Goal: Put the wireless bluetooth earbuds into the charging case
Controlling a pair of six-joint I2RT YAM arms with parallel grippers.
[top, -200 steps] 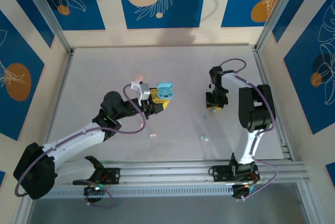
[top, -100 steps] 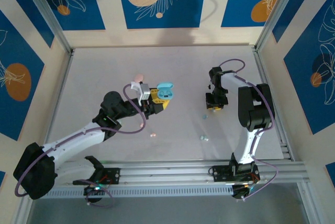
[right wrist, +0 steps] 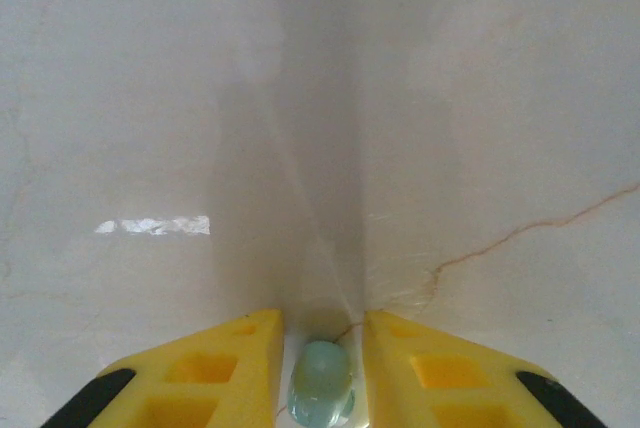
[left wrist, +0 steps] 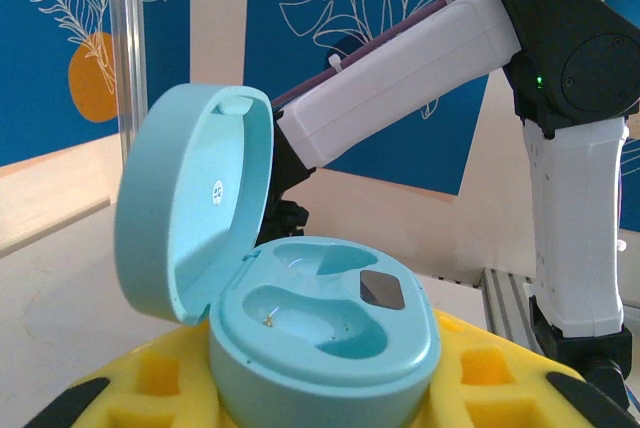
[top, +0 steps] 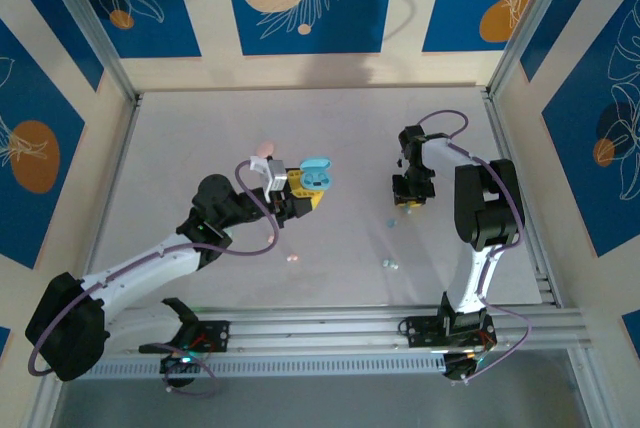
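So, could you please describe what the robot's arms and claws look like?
The left arm and right arm have white links, black joints and looping purple cables. The left claw and right claw have yellow fingers with square recesses and black patches.

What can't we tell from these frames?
- Right wrist: bud in right claw, cut by bottom edge; grip unclear.
- Left wrist: case base, cut by bottom edge.
- Top: loose buds too small to tell orientation.
- Top: pink object, blurred; unidentifiable.
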